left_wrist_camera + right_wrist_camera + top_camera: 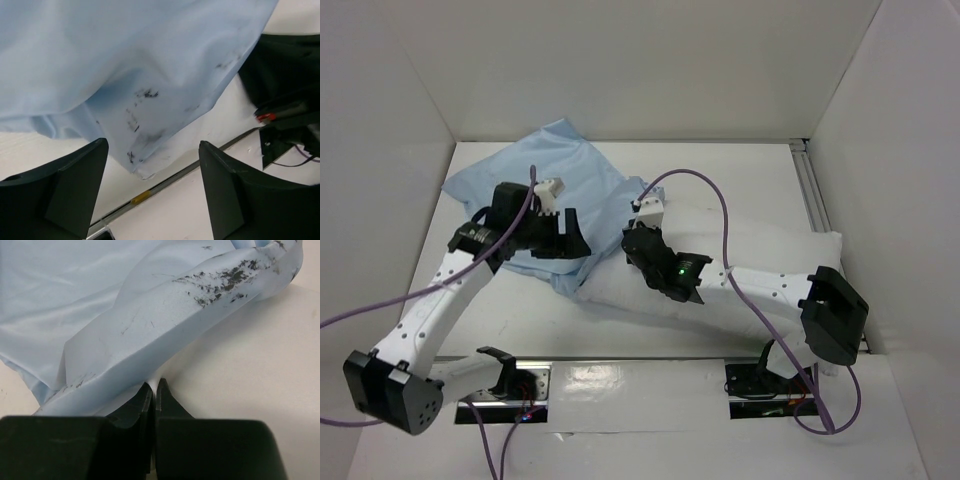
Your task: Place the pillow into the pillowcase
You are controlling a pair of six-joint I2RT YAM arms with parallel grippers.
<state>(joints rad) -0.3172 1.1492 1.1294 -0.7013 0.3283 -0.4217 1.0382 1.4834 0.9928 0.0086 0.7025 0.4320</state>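
Observation:
The light blue pillowcase [560,165] lies wrinkled at the back left of the table. The white pillow [760,255] lies across the middle and right, its left end under the pillowcase's near edge. My left gripper [565,238] is open and hovers over the pillowcase's near edge. In the left wrist view the pillowcase [150,65] hangs ahead of the open left gripper [152,195], with nothing between the fingers. My right gripper [634,246] is shut on a pinch of white pillow fabric, where the pillow [240,355] meets the pillowcase [100,300]; the right wrist view shows this gripper [154,386].
White walls close in the table on the left, back and right. An aluminium rail [812,190] runs along the right side. Purple cables [720,205] loop over both arms. My right arm [285,115] shows at the right of the left wrist view.

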